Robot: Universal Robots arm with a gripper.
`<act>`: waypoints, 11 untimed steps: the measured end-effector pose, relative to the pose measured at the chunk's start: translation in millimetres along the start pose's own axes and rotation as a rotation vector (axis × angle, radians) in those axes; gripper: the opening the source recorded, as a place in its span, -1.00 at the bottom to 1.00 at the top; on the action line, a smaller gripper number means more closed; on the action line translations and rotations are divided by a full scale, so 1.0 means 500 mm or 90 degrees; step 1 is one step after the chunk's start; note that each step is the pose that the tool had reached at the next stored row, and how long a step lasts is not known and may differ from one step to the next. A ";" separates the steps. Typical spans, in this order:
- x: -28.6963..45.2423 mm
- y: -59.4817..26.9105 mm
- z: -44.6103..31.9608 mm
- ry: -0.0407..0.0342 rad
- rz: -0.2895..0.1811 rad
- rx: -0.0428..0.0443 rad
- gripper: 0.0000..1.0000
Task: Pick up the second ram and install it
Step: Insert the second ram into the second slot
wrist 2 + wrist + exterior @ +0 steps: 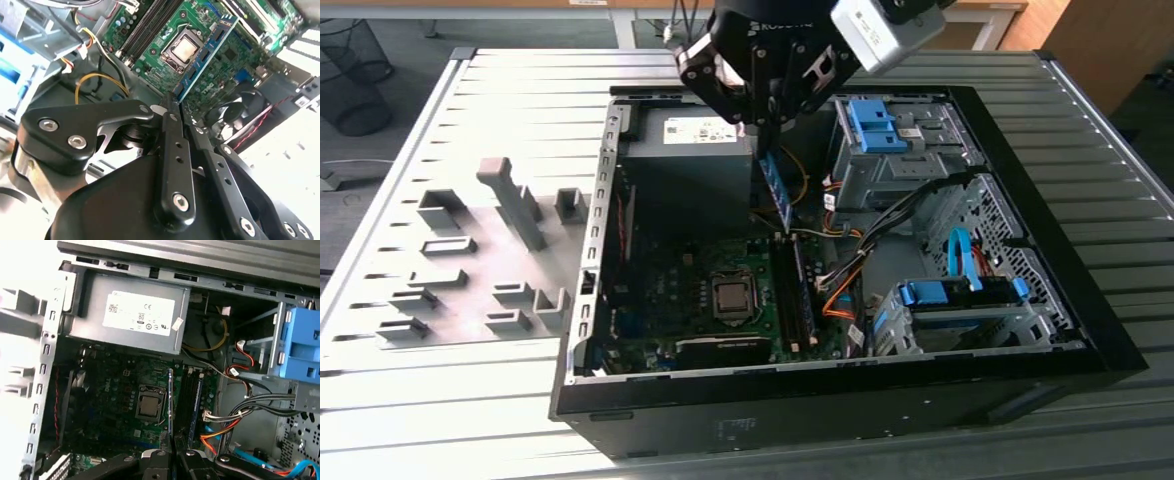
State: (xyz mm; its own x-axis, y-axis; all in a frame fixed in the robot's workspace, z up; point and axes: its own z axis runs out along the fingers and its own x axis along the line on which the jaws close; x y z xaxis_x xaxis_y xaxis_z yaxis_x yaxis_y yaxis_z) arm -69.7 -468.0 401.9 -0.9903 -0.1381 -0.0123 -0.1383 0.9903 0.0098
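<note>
**Desk:** Where are you in the job?

**Me:** The pick is done and I'm in the carry. My gripper has its fingers pressed together on the ram, pinching one end of it. In the exterior view the gripper hangs over the open case, just to the right of the power supply, and the ram hangs down from it, above the board and not yet touching it.

**Desk:** Is it over the slots?

**Me:** Near them, I judge. The slots run alongside the CPU socket, and one looks to hold a stick already. In the first wrist view I see the ram edge-on as a thin strip between the socket and the slots, so it sits a little to the socket side.

**Desk:** What does seating it call for?

**Me:** Lining its long edge up with the free slot, keeping it square, then a straight, even press. The loose cables lie just beside the slots, so I'd watch those.

**Desk:** How does the stick look?

**Me:** Long, narrow, flat and blue, with a row of dark chips on one face. It looks tilted in the grip. I can't tell which way its notch faces.
</note>
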 end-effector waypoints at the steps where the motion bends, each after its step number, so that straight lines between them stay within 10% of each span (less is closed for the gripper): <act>1: 0.000 0.000 0.001 -0.0001 0.012 0.0002 -0.73; 11: 0.000 0.000 0.001 -0.0003 0.031 0.0004 -0.73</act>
State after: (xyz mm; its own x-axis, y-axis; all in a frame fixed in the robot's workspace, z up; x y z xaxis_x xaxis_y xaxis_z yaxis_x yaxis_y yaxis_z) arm -69.7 -468.0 401.3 -0.9958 -0.0904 -0.0123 -0.0906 0.9958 0.0098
